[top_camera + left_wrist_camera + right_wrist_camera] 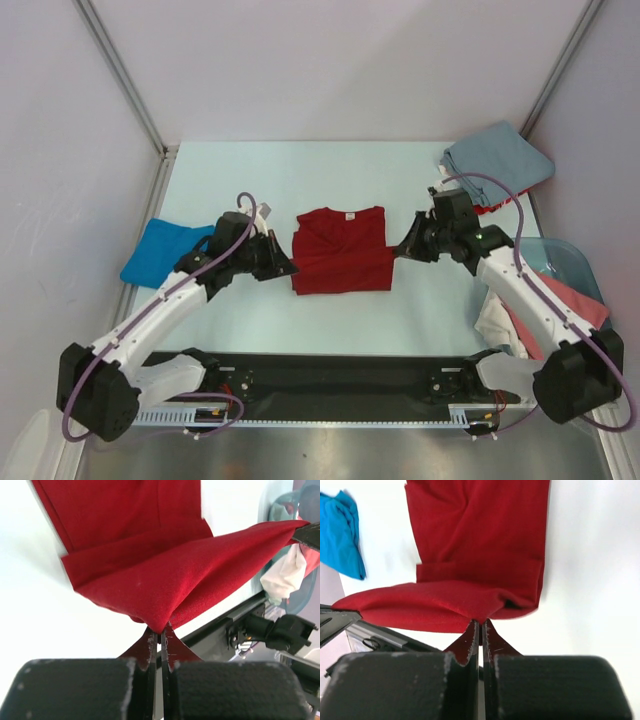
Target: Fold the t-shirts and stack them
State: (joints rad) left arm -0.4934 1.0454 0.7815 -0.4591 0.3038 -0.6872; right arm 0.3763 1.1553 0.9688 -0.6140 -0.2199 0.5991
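Both near-hem corners of the crimson t-shirt, spread at the middle of the tabletop, are pinched by the fully closed left gripper and right gripper, the hem being stretched crosswise between them, with the collar lying beyond, away from the bases.

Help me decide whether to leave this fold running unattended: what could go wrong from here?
1. The left gripper and right gripper each pinch only a small tip of the red shirt; either tip could slip out mid-fold.
2. The lifted edge hangs between both grippers, so uneven arm travel would probably land it crooked.
3. The folded-in layers underneath lie loose and may drag open.
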